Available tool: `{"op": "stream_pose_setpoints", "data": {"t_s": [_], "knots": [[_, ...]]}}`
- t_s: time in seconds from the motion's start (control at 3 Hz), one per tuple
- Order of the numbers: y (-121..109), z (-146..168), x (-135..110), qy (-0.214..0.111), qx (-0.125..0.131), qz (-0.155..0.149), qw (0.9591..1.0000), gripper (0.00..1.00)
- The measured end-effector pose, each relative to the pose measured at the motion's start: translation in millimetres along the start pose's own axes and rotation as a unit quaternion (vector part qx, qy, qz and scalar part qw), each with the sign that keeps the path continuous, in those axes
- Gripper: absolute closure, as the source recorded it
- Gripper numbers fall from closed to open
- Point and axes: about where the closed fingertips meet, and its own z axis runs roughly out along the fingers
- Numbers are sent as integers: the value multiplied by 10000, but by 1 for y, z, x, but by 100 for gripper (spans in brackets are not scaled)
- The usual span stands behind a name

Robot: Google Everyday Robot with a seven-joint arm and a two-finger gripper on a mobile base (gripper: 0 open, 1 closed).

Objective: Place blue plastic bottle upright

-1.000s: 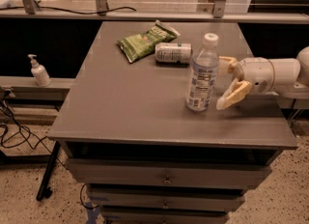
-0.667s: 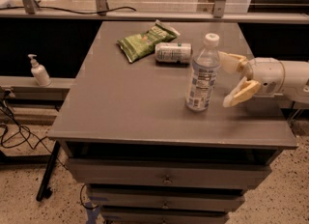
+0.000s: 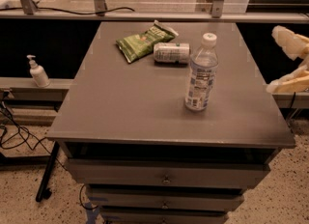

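Observation:
The blue plastic bottle (image 3: 201, 74) stands upright on the grey table top (image 3: 120, 107), right of centre, with its white cap on top and its pale label facing me. My gripper (image 3: 284, 63) is at the right edge of the view, off the table's right side and well apart from the bottle. Its two pale fingers (image 3: 288, 40) are spread wide, one above the other, with nothing between them.
A silver-and-green can (image 3: 171, 53) lies on its side behind the bottle. A green snack bag (image 3: 143, 41) lies beside the can at the back. A small white pump-dispenser bottle (image 3: 37, 72) stands on a ledge to the left. Drawers (image 3: 164, 175) sit under the table top.
My gripper has drawn back to the right, away from the bottle, and is now past the table's right edge. The bottle stays upright in the same place.

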Motion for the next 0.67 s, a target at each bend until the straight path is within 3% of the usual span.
{"op": "stream_pose_setpoints", "data": {"t_s": [0.33, 0.67], "knots": [[-11, -70, -50, -70, 906, -597, 9941, 0], [-16, -127, -91, -277, 1670, -1122, 9792, 0]]}}
